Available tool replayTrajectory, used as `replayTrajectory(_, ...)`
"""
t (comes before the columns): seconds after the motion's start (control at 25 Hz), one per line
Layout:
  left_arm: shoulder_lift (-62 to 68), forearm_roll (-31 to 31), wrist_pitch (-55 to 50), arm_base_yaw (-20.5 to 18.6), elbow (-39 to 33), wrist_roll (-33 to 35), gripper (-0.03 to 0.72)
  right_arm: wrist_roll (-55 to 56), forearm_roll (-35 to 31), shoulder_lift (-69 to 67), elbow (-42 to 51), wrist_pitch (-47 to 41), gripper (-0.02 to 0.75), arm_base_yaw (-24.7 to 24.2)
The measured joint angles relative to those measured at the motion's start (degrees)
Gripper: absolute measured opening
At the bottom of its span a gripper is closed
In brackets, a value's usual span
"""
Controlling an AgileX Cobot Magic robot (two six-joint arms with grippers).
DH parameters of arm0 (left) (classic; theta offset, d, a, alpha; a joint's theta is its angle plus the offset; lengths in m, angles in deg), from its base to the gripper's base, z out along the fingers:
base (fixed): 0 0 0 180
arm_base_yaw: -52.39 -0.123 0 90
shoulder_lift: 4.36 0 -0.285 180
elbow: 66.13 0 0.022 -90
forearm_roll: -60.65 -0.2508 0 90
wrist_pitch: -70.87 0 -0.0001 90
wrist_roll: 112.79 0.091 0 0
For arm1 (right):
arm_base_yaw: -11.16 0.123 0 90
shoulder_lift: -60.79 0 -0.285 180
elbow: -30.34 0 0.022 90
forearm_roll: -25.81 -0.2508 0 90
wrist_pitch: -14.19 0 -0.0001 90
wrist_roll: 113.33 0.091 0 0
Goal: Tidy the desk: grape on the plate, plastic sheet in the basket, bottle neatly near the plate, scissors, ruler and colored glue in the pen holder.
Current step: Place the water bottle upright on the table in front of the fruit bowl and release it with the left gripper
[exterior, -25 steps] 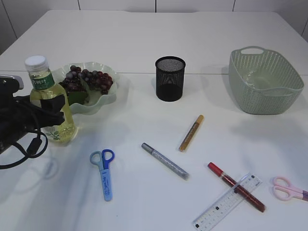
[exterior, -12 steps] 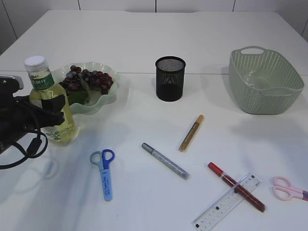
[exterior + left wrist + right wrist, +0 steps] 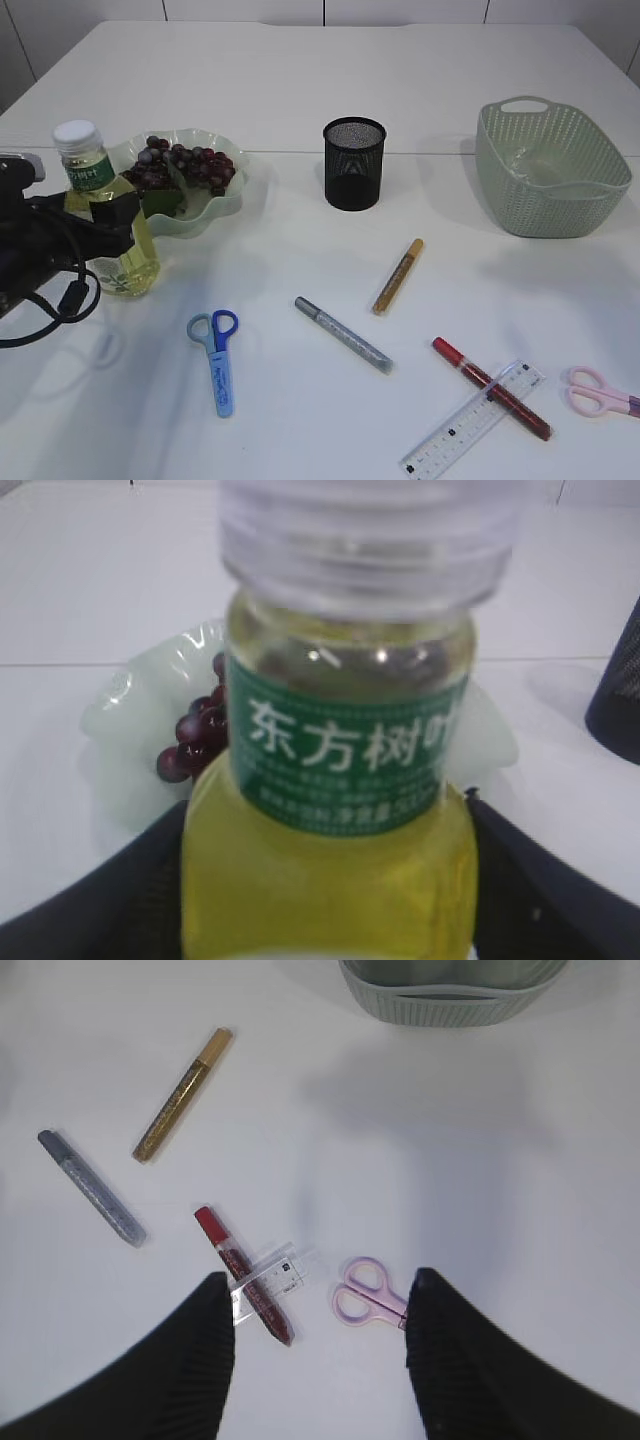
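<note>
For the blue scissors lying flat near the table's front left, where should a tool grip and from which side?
Probably the straight sheathed blade section of the blue scissors, from straight above, fingers across its narrow width. They lie flat with handles toward the plate and bare table on both sides; the looped handles seem harder to pinch.

Bottle (image 3: 104, 215): upright, yellow liquid, white cap, far left, just beside plate (image 3: 222, 205). Grapes (image 3: 180, 166) on plate. Black mesh pen holder (image 3: 353, 164) centre far. Basket (image 3: 551, 170) far right. Glue pens: gold (image 3: 398, 276), silver (image 3: 342, 334), red (image 3: 490, 388) crossing ruler (image 3: 471, 420). Blue scissors (image 3: 217, 360) near left; pink scissors (image 3: 600, 391) near right.
</note>
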Motion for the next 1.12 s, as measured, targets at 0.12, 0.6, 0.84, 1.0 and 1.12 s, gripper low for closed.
replayTrajectory(0.12, 0.0, 0.0, 0.5, 0.0, 0.1, 0.0, 0.561, 0.0, 0.0, 0.0, 0.0, 0.0, 0.439, 0.0)
replayTrajectory(0.6, -5.1, 0.3, 2.0, 0.0, -1.5, 0.6, 0.562, 0.0, 0.0, 0.0, 0.0, 0.0, 0.439, 0.0)
replayTrajectory(0.84, -8.5, -0.3, 3.6, 0.0, -1.5, 0.7, 0.562, 0.0, 0.0, 0.0, 0.0, 0.0, 0.439, 0.0)
replayTrajectory(1.0, -9.8, -0.3, 3.6, 0.0, -1.5, 1.6, 0.562, 0.0, 0.0, 0.0, 0.0, 0.0, 0.439, 0.0)
replayTrajectory(1.12, -11.8, -0.3, 3.6, 0.0, -1.5, 2.6, 0.562, 0.0, 0.0, 0.0, 0.0, 0.0, 0.439, 0.0)
